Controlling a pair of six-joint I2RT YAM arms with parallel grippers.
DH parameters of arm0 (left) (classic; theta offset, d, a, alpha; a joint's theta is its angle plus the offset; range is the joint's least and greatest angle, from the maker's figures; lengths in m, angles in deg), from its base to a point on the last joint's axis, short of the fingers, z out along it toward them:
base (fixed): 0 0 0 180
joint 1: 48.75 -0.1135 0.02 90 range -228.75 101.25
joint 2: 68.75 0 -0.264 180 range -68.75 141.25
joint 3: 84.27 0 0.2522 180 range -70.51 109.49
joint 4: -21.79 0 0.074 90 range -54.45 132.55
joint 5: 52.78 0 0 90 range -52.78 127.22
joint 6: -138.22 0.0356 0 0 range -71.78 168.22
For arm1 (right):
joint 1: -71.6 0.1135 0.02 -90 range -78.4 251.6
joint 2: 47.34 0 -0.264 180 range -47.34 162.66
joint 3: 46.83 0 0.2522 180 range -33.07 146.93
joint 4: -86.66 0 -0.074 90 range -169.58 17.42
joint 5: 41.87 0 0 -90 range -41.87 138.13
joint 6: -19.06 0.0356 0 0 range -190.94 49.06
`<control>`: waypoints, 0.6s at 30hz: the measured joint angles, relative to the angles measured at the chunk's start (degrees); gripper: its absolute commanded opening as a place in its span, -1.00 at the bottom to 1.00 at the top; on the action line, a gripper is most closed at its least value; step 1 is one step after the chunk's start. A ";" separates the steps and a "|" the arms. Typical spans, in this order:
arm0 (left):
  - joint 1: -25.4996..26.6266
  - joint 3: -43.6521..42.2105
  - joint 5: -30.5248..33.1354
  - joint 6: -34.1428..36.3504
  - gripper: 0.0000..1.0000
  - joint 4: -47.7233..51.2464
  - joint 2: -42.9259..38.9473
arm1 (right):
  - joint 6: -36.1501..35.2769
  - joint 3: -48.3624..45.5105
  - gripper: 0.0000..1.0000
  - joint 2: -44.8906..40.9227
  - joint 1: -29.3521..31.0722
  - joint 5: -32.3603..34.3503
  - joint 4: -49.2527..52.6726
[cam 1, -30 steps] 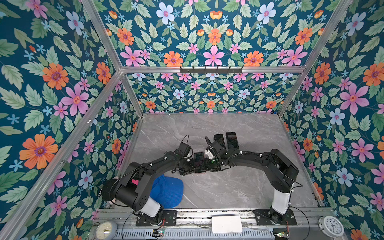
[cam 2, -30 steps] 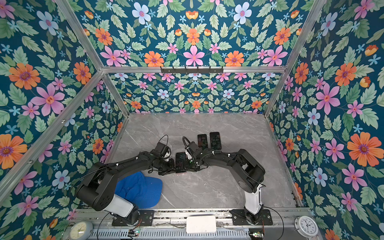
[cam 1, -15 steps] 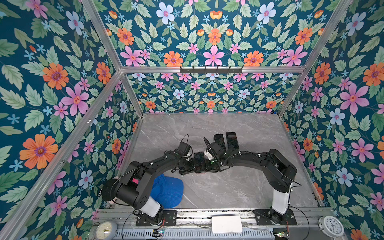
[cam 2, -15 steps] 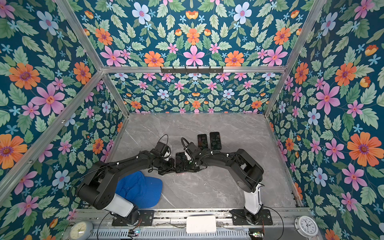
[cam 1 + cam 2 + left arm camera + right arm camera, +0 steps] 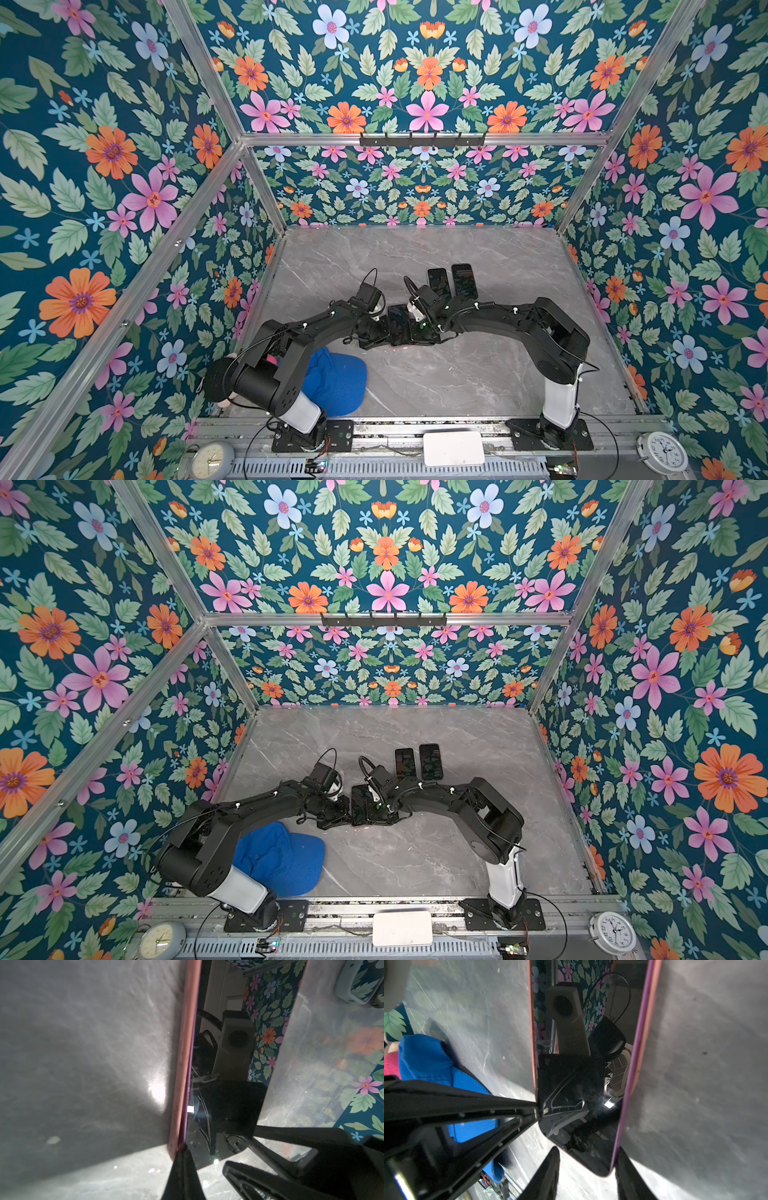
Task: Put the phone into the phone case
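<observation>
Near left corner of worktop (image 5: 457, 374): blue cap (image 5: 336, 382), partly under the left arm's base link.

Left tool (image 5: 182, 1155): jaws pressed together into one wedge, nothing between them. Tip sits at one corner of the phone case (image 5: 182, 1043), on the seam where the pink wall meets the phone's purple rim. Contact at the seam is seen in the left wrist view.

Phone (image 5: 398, 322): lies flat, dark screen up, inside the pink case, about mid-worktop and slightly toward the left edge. Both tools meet over it in both top views. Pink wall shows along both long sides in the right wrist view, thin on one side. It is wider on the other, with the purple rim beside it. Cannot tell whether the phone is fully seated.

Right tool (image 5: 587, 1148): jaws apart at moderate width, straddling one short end of the phone. One finger (image 5: 625, 1167) touches the purple-rimmed corner; the other stands just beside the opposite rounded corner, contact not resolvable.

Beyond the right tool, toward the far edge: two spare phones (image 5: 438, 282) (image 5: 464, 280), side by side, screens up, near each other and apart from both tools.
</observation>
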 measured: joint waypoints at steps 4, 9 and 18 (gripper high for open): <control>-0.02 -0.20 0.22 -0.02 -0.96 -1.05 0.52 | -0.04 0.52 -0.15 0.44 0.24 0.44 0.68; 0.00 -0.42 -0.52 -0.02 -0.97 -1.84 1.25 | -0.11 1.14 -0.16 0.81 0.55 1.18 1.60; 0.07 0.07 0.50 0.02 -0.91 -1.70 -0.11 | -0.68 1.57 -0.16 0.59 0.76 1.62 2.60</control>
